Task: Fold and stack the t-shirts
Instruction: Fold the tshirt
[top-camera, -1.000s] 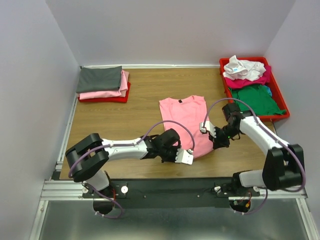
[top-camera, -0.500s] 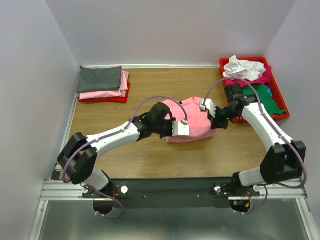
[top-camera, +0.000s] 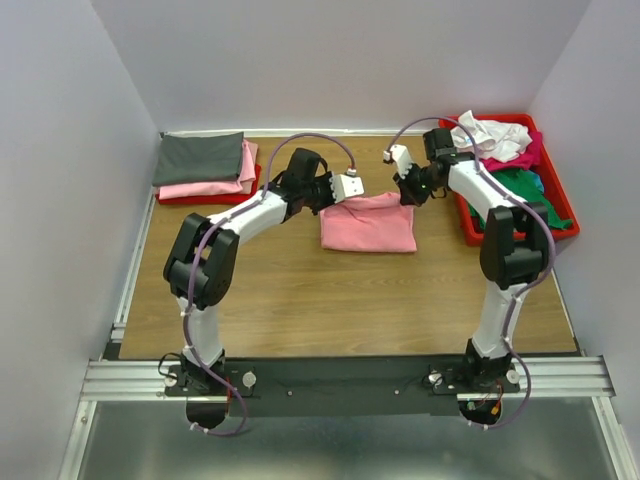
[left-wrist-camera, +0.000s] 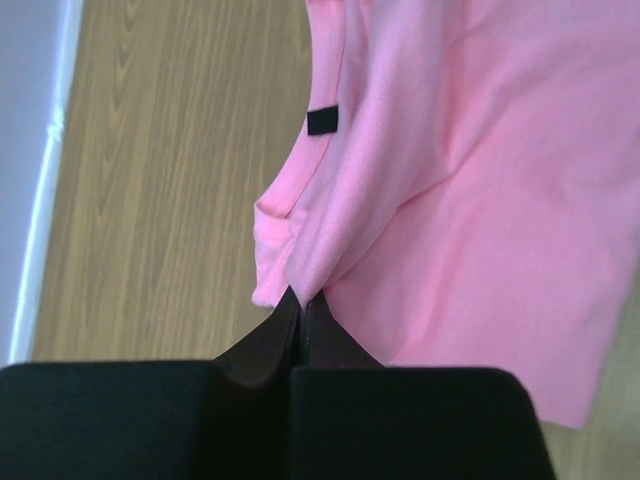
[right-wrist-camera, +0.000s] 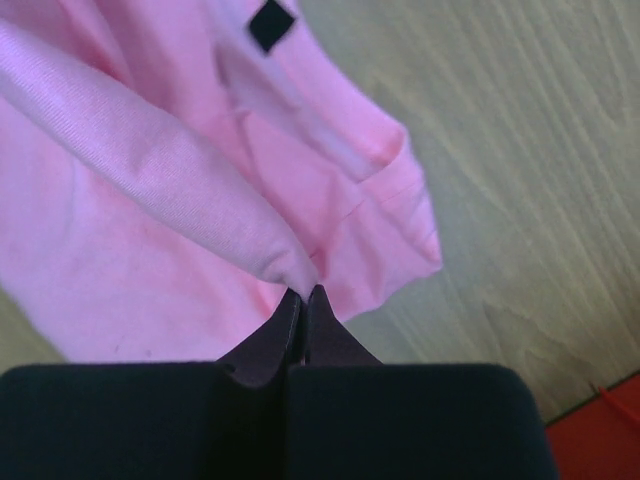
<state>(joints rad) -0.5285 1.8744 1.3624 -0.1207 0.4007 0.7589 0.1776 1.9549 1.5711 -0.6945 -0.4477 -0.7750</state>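
The light pink t-shirt (top-camera: 368, 224) lies folded over itself at the table's middle back. My left gripper (top-camera: 340, 194) is shut on its far left corner; the left wrist view shows the cloth (left-wrist-camera: 420, 200) pinched at the tips (left-wrist-camera: 302, 298), with the dark neck tag (left-wrist-camera: 322, 121) above. My right gripper (top-camera: 408, 190) is shut on the far right corner; the right wrist view shows a pink fold (right-wrist-camera: 180, 180) pinched at the tips (right-wrist-camera: 304, 292) and the tag (right-wrist-camera: 271, 22). A folded stack, dark grey tee (top-camera: 198, 157) on pink tee (top-camera: 205, 186), sits back left.
A red tray (top-camera: 553, 232) at the back right holds crumpled white (top-camera: 490, 136), magenta (top-camera: 490, 164) and green (top-camera: 518, 196) tees. The folded stack rests on a red tray (top-camera: 210, 199) by the left wall. Bare wood table (top-camera: 300, 290) lies in front of the shirt.
Both grippers carried the shirt's near hem up and away to the far edge, folding the pink t-shirt in half. Both arms are now stretched towards the back of the table.
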